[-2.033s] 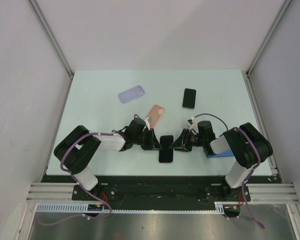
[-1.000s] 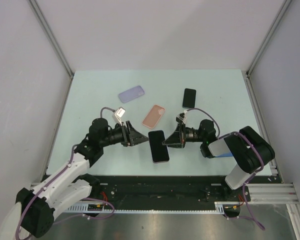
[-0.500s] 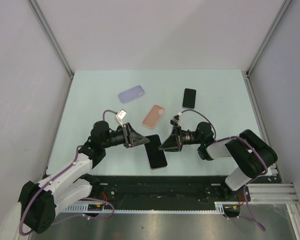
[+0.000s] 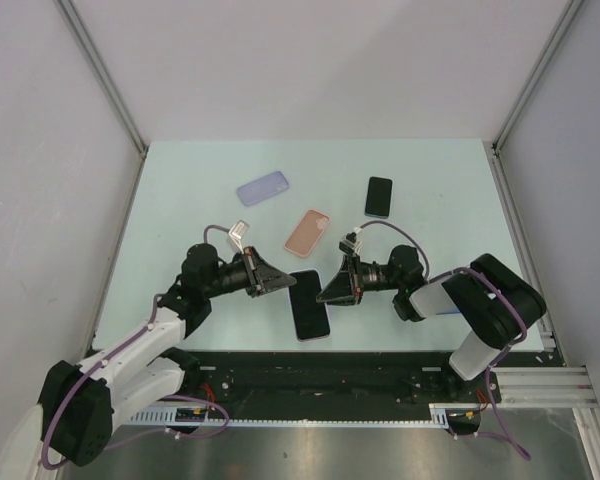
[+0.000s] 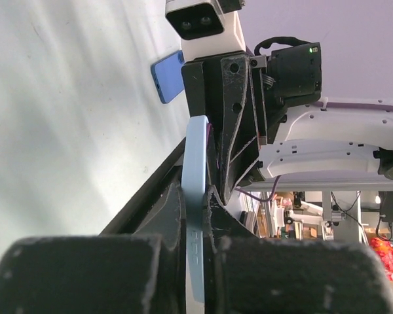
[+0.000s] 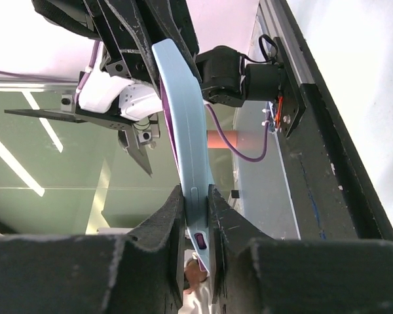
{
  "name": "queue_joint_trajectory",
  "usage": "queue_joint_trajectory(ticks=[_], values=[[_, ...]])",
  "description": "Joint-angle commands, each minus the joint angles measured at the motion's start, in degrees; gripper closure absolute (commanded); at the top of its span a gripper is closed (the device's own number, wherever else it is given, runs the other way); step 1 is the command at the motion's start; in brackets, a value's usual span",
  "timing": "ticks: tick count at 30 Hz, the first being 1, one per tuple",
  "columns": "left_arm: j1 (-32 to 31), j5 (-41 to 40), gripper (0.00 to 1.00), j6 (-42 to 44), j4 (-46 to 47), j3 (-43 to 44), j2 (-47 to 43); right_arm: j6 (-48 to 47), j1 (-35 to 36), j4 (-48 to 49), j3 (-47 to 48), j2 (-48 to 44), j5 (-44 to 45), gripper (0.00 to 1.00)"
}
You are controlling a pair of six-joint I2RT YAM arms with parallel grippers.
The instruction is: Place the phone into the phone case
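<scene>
A phone with a black screen [image 4: 310, 305], seated in a light blue case, hangs above the table's front middle between my two grippers. My left gripper [image 4: 283, 284] is shut on its left long edge. My right gripper [image 4: 326, 293] is shut on its right long edge. In the left wrist view the light blue case edge [image 5: 195, 157] is pinched between the left gripper's [image 5: 196, 196] pads. In the right wrist view the case edge [image 6: 180, 111], with a purple side button, is pinched in the right gripper [image 6: 195, 196].
A lavender case [image 4: 263, 188] lies at the back left, a pink case [image 4: 308, 232] in the middle, and a second black phone [image 4: 378, 196] at the back right. A blue flat object [image 5: 167, 75] lies by the right arm.
Both grippers lifted the cased phone off the table and kept hold of it. Over the last half second it shifted slightly left and toward the front.
</scene>
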Motion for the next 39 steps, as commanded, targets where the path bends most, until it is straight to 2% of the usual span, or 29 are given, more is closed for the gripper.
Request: queue_joint_trajectory(ticks=[1,3,4,7,10,18,29,33,38,39], values=[[-0.1,0.9,0.94,3.8,-2.6,0.3,-0.9,3.2,0.3,17.3,1.9,0.3,2.4,0.97],[-0.1,0.5,0.78,4.8,-5.4,1.2,-1.5,3.3,0.1,17.3,1.9,0.0,3.1,0.99],[-0.1,0.5,0.62,4.7,-5.7,1.2,-1.7,3.3,-0.3,17.3,1.8,-0.2,3.4,1.00],[-0.1,1.9,0.41,3.2,-5.4,0.2,-2.5,4.0,-1.8,17.3,1.6,-0.2,5.2,1.00],[-0.2,4.6,0.37,0.6,-2.9,-2.0,-3.6,5.0,-3.3,17.3,1.3,0.3,7.5,1.00],[-0.3,3.7,0.37,-4.4,1.3,-8.1,-10.8,6.2,-4.2,17.3,1.8,1.1,10.4,1.00],[-0.5,5.3,0.39,-7.6,9.0,-10.4,-6.9,6.2,-2.7,17.3,1.9,1.5,11.7,1.00],[-0.6,5.6,0.46,-8.4,10.6,-10.6,-6.3,6.5,-2.4,17.3,1.8,1.8,12.1,1.00],[-0.7,6.0,0.67,-9.2,11.7,-11.1,-6.0,6.5,-1.8,17.3,1.9,2.7,12.8,0.99],[-0.7,6.0,0.74,-9.2,11.7,-11.1,-6.1,6.5,-1.9,17.3,1.8,3.3,12.8,0.98]])
